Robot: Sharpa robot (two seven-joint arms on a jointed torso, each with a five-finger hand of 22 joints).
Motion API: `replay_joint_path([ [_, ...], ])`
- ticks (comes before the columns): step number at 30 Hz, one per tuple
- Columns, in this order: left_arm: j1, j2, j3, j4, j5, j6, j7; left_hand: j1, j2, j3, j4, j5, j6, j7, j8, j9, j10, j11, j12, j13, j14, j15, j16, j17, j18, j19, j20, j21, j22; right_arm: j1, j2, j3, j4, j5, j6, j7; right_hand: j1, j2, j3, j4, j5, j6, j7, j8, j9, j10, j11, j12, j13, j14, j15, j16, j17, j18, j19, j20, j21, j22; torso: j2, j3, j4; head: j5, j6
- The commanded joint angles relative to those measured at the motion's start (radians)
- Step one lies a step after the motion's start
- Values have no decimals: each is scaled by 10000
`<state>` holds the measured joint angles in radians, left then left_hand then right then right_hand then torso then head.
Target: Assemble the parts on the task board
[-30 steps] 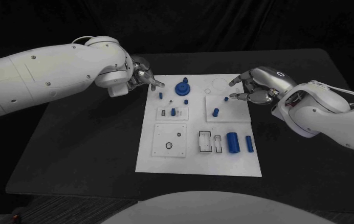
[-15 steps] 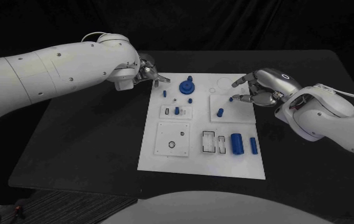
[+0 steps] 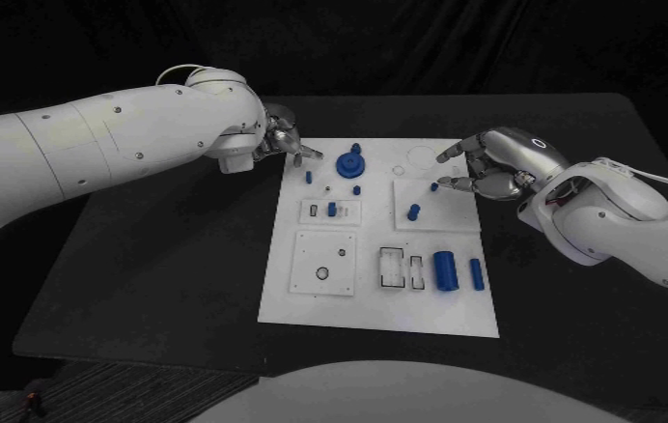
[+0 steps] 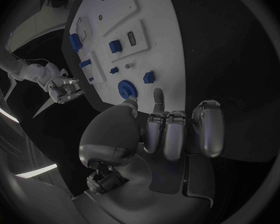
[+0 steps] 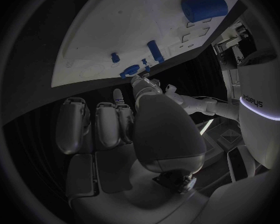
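Head view: task board (image 3: 348, 293) lies mid-table (image 3: 167, 278), white, with blue parts on it. Round blue gear part (image 3: 349, 164) sits near the board's far edge, small peg (image 3: 308, 177) near the far-left corner, blue cylinder (image 3: 444, 270) and slim bar (image 3: 476, 273) near the right edge. Left hand (image 3: 284, 142) hovers at the far-left corner, fingers partly curled, holding nothing visible. Right hand (image 3: 490, 166) is over the far-right corner, fingers curled with one pointing out (cannot tell if the tips touch the board).

Left wrist view: left hand (image 4: 171, 134) has fingers side by side, bent, empty; board (image 4: 159, 40) beyond them, gear part (image 4: 127, 89) nearest the fingertips.

Right wrist view: right hand (image 5: 124, 124) has fingers folded close, nothing between them; board (image 5: 127, 30) beyond, blue cylinder (image 5: 204, 7) at its far end.
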<state>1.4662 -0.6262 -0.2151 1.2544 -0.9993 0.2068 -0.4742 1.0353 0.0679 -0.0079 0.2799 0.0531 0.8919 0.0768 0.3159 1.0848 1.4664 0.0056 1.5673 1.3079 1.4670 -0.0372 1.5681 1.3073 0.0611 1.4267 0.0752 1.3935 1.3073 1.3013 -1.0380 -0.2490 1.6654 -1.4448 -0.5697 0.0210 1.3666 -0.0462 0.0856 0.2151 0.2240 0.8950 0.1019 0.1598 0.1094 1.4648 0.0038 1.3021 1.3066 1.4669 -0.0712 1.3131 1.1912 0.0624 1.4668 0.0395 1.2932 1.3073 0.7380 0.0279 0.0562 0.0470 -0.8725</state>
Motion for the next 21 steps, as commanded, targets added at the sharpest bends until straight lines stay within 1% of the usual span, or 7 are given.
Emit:
replay_joint_path([
  [1, -44, 25, 8, -1, -79, 102, 261, 116, 14, -17, -37, -27, 103, 10, -61, -28, 1044, 73, 34, 2629, 1038, 68, 27, 2635, -117, 13, 55, 36, 1977, -26, -21, 6, 35, -61, -271, 61, -10, 67, -14, 68, 36, 24, 17, -64, -12, 106, 37, -20, -477, 435, 89, -4, 14, -65, 214, 65, 26, 1897, 4, -3, -2, 33, -2],
  [5, -85, 26, 8, 17, -79, 151, 229, 240, 127, 25, -76, 8, 272, -14, -124, -139, 1044, 61, 34, 2629, 1038, 67, 27, 2635, -109, -2, 63, 12, 1968, -26, -22, 6, 35, -61, -277, 67, -13, 67, -15, 70, 38, 24, 16, -65, -13, 103, 36, -37, -496, 436, 89, 0, 18, -66, 216, 65, 32, 1899, 10, -6, 7, 32, 31],
  [6, -97, 24, 8, 27, -80, 163, 225, 455, 183, 107, -217, 116, 405, -47, -175, -226, 1044, 39, 34, 2629, 1038, 53, 27, 2635, -105, -6, 59, 1, 1965, -26, -20, 6, 32, -61, -276, 69, -14, 67, -14, 69, 39, 25, 16, -65, -13, 104, 36, -35, -493, 438, 89, 6, 26, -68, 219, 65, 41, 1901, 13, -5, 10, 36, 38],
  [10, -152, 21, 8, 75, -80, 172, 213, 505, 197, 124, -249, 133, 447, -56, -195, -257, 1044, 31, 34, 2629, 1038, 48, 27, 2635, -102, -15, 56, -12, 1961, -26, -3, 6, 11, -62, -271, 80, -12, 68, -13, 68, 46, 28, 15, -65, -14, 108, 35, -27, -483, 442, 88, 22, 48, -74, 227, 64, 69, 1909, 14, -1, 19, 48, 39],
  [12, -172, 23, 8, 92, -80, 173, 205, 555, 217, 140, -281, 162, 566, -81, -199, -294, 1044, 15, 34, 2629, 1038, 37, 27, 2635, -94, -34, 49, -39, 1952, -26, 3, 6, 6, -62, -269, 82, -12, 68, -13, 68, 46, 28, 15, -65, -14, 108, 35, -27, -483, 442, 88, 22, 48, -74, 227, 64, 69, 1909, 14, -5, 16, 44, 25],
  [14, -189, 29, 8, 95, -80, 177, 203, 555, 217, 140, -281, 162, 566, -81, -199, -294, 1044, 15, 34, 2629, 1038, 37, 27, 2635, -94, -34, 49, -39, 1952, -26, 8, 6, 3, -62, -264, 86, -12, 68, -13, 68, 46, 28, 15, -65, -14, 108, 35, -27, -483, 442, 88, 22, 48, -74, 227, 64, 69, 1909, 16, -7, 10, 49, 24],
  [21, -234, 12, 7, 116, -80, 235, 217, 600, 266, 163, -304, 216, 718, -117, -219, -354, 1044, -12, 34, 2629, 1038, 17, 27, 2635, -75, -89, 34, -113, 1926, -26, -4, 6, 10, -62, -275, 92, -5, 73, -8, 61, 72, 44, 10, -61, -15, 104, 35, -53, -509, 449, 87, 39, 66, -77, 234, 62, 92, 1915, 13, -1, -1, 40, 29],
])
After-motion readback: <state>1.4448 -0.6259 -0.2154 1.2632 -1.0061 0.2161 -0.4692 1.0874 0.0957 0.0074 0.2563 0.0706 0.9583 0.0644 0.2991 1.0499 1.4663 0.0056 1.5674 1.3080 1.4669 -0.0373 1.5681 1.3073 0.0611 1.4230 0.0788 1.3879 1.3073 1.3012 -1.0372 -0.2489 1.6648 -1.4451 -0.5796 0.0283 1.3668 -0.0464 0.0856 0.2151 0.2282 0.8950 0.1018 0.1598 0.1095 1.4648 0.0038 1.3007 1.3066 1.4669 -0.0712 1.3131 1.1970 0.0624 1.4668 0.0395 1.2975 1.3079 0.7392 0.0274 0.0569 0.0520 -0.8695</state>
